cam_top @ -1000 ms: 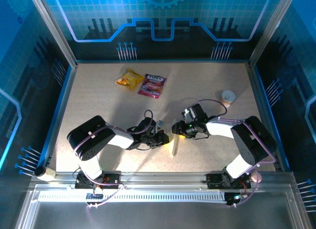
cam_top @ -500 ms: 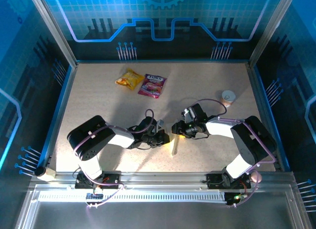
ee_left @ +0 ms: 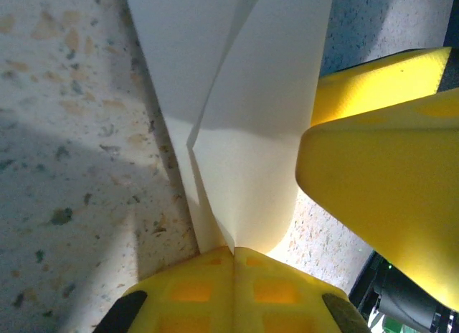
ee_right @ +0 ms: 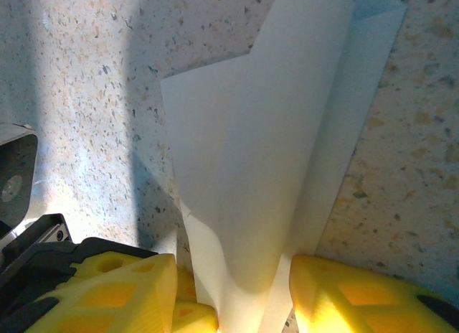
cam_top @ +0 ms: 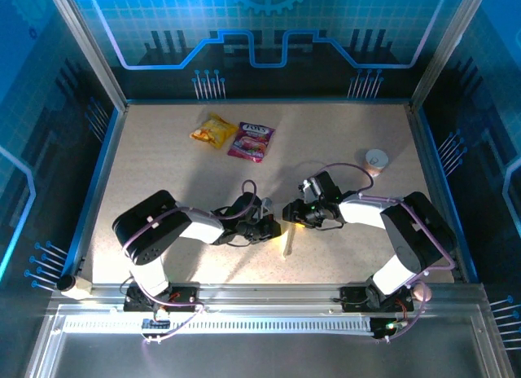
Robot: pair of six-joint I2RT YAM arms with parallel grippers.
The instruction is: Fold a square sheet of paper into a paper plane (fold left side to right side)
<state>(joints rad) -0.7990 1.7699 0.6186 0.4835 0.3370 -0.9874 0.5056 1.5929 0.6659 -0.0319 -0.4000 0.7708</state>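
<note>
- Table (cam_top: pixel 163 174): speckled beige top, seen from above w/ both arm bases at the near edge.
- Yellow snack packet (cam_top: pixel 213 131): laid flat toward the far side, left of centre.
- Pink snack packet (cam_top: pixel 251 141): laid just beside the yellow one, on its right; both are well apart from the arms' tips.
- Left gripper (ee_left: pixel 233 252): lowered to the table near the centre and reached in from the left. Jaws are seen pressed together w/ no gap, pinching the near end of the paper plane.
- Paper plane (cam_top: pixel 286 241): a narrow white folded strip, found near the table's middle, toward the near edge, between the two grippers. From the left wrist it is seen as two overlapping flaps w/ a crease down the middle, fanning out away from the pinch. One long edge is lifted off the table.
- Right gripper (ee_right: pixel 233 275): brought in from the right, tip close to the left gripper's. Jaws are held apart at a medium gap, w/ the folded paper standing between the yellow fingers (ee_right: pixel 129 290); a gap is left between the paper and the left finger's inner face.
- White cup (cam_top: pixel 376 159): stood on the table's right part, beyond the right arm, well apart from the paper.
</note>
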